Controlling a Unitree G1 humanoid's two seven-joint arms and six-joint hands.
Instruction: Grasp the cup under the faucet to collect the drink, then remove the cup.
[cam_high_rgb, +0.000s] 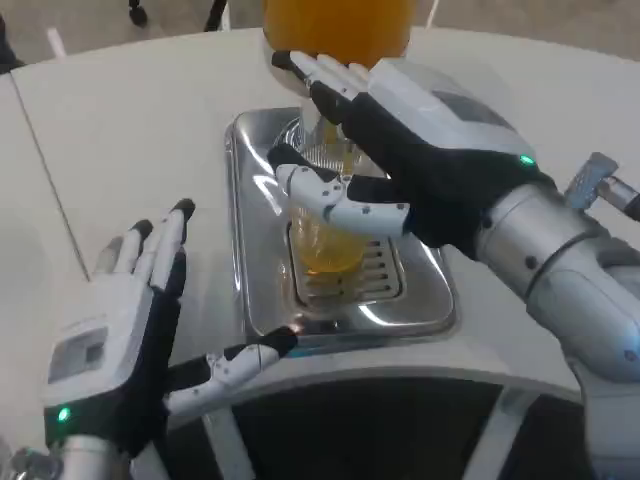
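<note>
Spillage threatens: our right hand (385, 150) is open above the clear plastic cup (328, 232) of orange drink over the steel drip tray (415, 300); our left hand (140, 330) waits released.

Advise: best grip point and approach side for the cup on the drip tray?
Grip the cup around its upper wall, coming from the right. It stands upright on the drip tray, tank behind; the right hand already waits open above it.

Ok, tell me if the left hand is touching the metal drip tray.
Apart. The head view shows the left hand open beside the drip tray, white table visible between its fingers and the tray's left rim.
</note>
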